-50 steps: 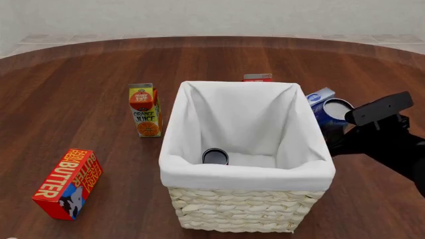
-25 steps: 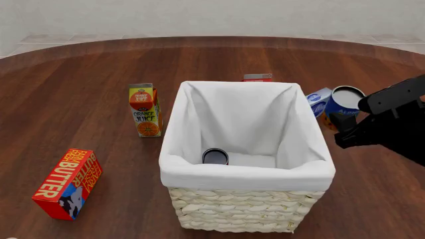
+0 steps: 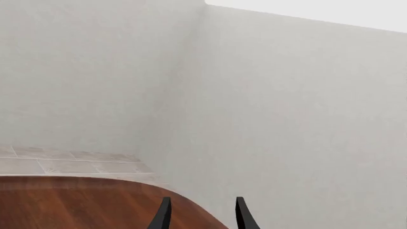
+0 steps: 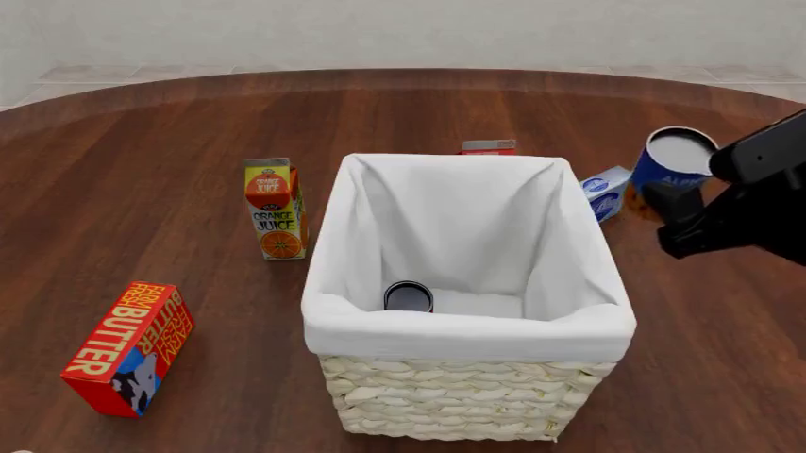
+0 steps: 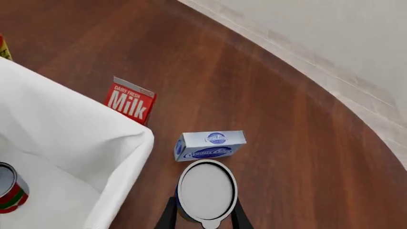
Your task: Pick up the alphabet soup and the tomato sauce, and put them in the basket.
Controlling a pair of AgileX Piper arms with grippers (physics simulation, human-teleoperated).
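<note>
The alphabet soup [image 4: 671, 162], a blue-labelled can with a silver top, hangs in my right gripper [image 4: 673, 200], lifted above the table just right of the basket [image 4: 466, 396]. In the right wrist view the fingers [image 5: 167, 215] clamp both sides of the can [image 5: 207, 190]. The tomato sauce [image 4: 409, 296] stands upright on the white liner inside the basket, near its front left; it also shows in the right wrist view [image 5: 7, 189]. My left gripper [image 3: 202, 217] is out of the front view, open and empty, pointing at the wall past the table edge.
A small blue-and-white box [image 4: 606, 192] lies right of the basket, below the lifted can. A red milk carton [image 4: 489, 147] stands behind the basket. An orange juice carton [image 4: 274, 209] stands to its left, and a butter box [image 4: 128, 347] lies at front left.
My right gripper has lifted the alphabet soup off the table beside the blue-and-white box, moving up and a little right. The tomato sauce and basket have not moved.
</note>
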